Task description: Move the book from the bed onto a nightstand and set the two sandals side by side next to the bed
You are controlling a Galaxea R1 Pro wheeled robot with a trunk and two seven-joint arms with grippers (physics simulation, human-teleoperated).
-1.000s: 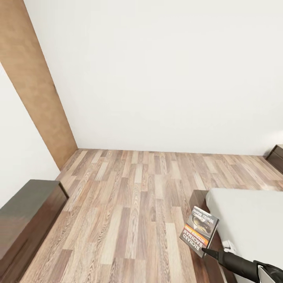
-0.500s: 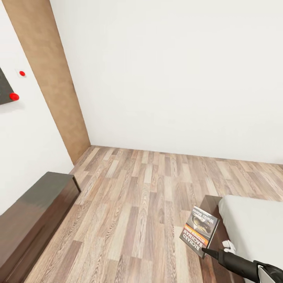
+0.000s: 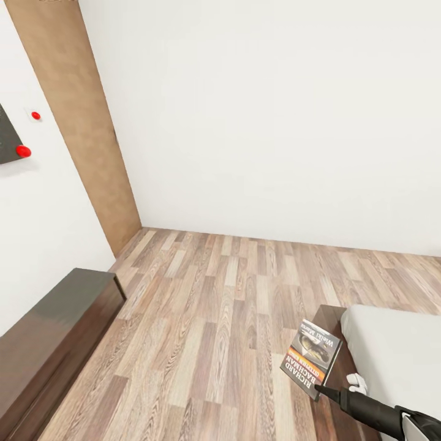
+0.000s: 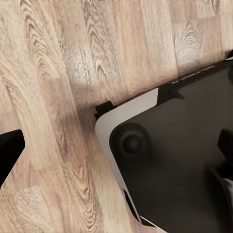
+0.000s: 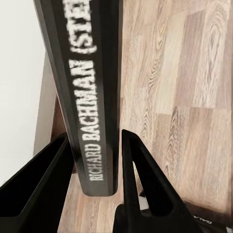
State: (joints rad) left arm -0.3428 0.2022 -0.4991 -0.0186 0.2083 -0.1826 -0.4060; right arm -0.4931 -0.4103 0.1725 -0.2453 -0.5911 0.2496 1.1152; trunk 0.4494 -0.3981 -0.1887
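The book [image 3: 311, 358], dark grey with an orange band and "Richard Bachman" lettering, hangs above the floor by the corner of the bed [image 3: 398, 349]. My right gripper [image 3: 323, 389] is shut on its lower edge. In the right wrist view the book's spine [image 5: 92, 97] stands between the two black fingers [image 5: 141, 170]. My left gripper [image 4: 116, 145] is open over the wood floor beside the robot's dark base [image 4: 179, 165], holding nothing. The sandals and the nightstand are out of view.
A long dark-brown dresser [image 3: 49, 331] runs along the left wall. A brown door [image 3: 79, 122] stands in the far left corner, and a dark wall panel with red knobs [image 3: 22, 150] hangs left of it. Wood-plank floor [image 3: 214, 318] stretches between dresser and bed.
The whole view swung left a second ago, bringing the wall panel in and pushing the bed rightward; it has since held nearly still. The book stays in my right gripper.
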